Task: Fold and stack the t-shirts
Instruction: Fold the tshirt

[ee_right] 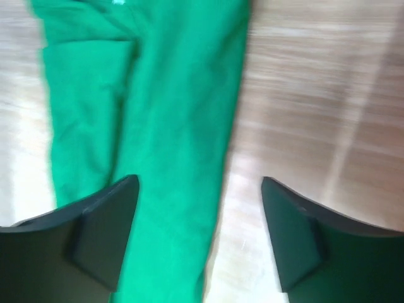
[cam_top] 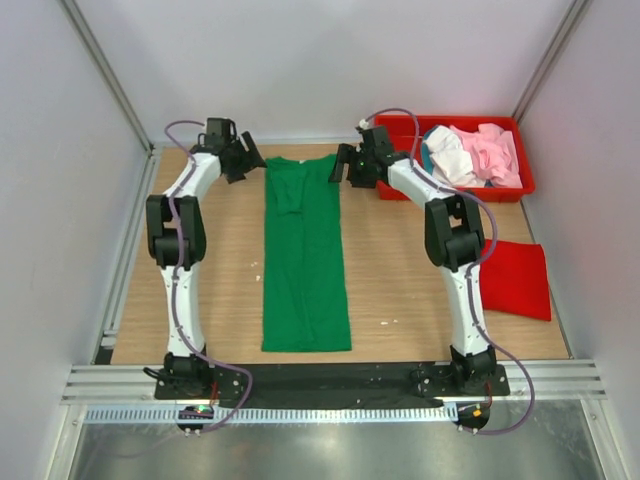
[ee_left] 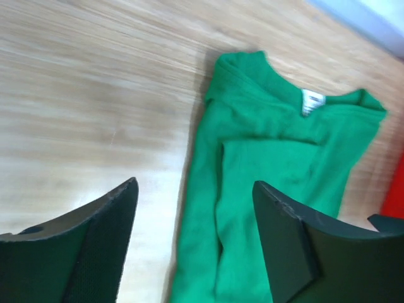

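A bright green t-shirt (cam_top: 303,250) lies folded into a long narrow strip down the middle of the table, collar at the far end. It also shows in the left wrist view (ee_left: 271,158) and the right wrist view (ee_right: 158,126). My left gripper (cam_top: 250,160) is open and empty, above the shirt's far left corner (ee_left: 194,208). My right gripper (cam_top: 345,165) is open and empty, above the shirt's far right edge (ee_right: 199,208). A folded red t-shirt (cam_top: 515,278) lies at the right. Pale pink (cam_top: 492,150), white (cam_top: 450,155) and teal (cam_top: 426,153) shirts are heaped in the tray.
A rigid red plastic tray (cam_top: 460,190) stands at the back right, just behind my right arm. White walls close in the table on three sides. Bare wood (cam_top: 225,270) shows on both sides of the green shirt.
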Controlling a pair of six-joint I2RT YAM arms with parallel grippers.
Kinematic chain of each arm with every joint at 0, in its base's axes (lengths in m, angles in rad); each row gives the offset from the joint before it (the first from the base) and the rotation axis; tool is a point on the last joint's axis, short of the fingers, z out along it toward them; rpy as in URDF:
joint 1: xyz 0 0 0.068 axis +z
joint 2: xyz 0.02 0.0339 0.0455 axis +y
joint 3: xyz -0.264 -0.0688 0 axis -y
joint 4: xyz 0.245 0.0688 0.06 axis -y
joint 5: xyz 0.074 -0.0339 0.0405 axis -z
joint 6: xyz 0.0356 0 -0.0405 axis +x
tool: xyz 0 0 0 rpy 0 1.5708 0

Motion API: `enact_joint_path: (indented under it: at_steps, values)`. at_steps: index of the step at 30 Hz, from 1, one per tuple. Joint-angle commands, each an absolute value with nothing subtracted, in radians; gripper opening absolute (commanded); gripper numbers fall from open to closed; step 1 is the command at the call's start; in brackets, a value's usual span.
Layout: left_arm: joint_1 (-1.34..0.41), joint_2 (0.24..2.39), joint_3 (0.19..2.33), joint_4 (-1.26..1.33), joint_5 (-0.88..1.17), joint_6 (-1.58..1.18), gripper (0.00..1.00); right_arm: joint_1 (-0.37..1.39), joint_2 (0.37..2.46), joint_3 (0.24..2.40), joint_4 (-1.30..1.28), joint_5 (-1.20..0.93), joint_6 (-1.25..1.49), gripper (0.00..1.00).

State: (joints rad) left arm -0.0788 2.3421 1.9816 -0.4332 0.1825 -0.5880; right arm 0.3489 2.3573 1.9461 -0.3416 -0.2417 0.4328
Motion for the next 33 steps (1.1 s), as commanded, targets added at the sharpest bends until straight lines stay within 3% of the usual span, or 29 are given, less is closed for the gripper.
enact_joint_path:
  at_steps: [1, 2, 6, 7, 8, 12, 13, 14, 22, 26, 33]
  values:
    - [-0.061, 2.128, 1.997, -0.529, 0.181, -0.551, 0.78, 0.359, 2.130, 1.985, -0.399, -0.233, 0.393, 0.87]
    - [-0.061, 2.044, 1.974, -0.555, 0.192, -0.555, 0.80, 0.371, 2.091, 1.944, -0.403, -0.216, 0.393, 0.99]
    - [-0.110, 1.755, 1.615, -0.539, 0.175, -0.652, 0.84, 0.432, 1.852, 1.665, -0.306, -0.149, 0.478, 1.00]
    - [-0.133, 1.684, 1.532, -0.531, 0.141, -0.684, 0.85, 0.445, 1.759, 1.514, -0.279, -0.138, 0.509, 1.00]
    - [-0.188, 1.621, 1.359, -0.517, 0.117, -0.695, 0.86, 0.460, 1.708, 1.441, -0.262, -0.112, 0.535, 1.00]
    - [-0.304, 1.287, 1.057, -0.518, 0.083, -0.768, 0.90, 0.585, 1.496, 1.131, -0.281, 0.039, 0.609, 1.00]
    - [-0.322, 1.237, 1.001, -0.537, 0.095, -0.790, 0.98, 0.609, 1.456, 1.032, -0.296, 0.067, 0.652, 1.00]
    - [-0.336, 1.182, 0.956, -0.558, 0.097, -0.834, 1.00, 0.630, 1.392, 0.984, -0.310, 0.083, 0.682, 0.99]
    - [-0.451, 0.680, 0.533, -0.667, 0.052, -1.064, 0.97, 0.819, 1.099, 0.580, -0.282, 0.049, 0.940, 0.97]
    - [-0.485, 0.592, 0.420, -0.693, 0.086, -1.156, 0.86, 0.891, 1.049, 0.512, -0.287, 0.071, 1.031, 0.89]
    - [-0.575, 0.499, 0.285, -0.719, 0.081, -1.253, 0.80, 1.020, 1.086, 0.430, -0.247, 0.077, 1.216, 0.76]
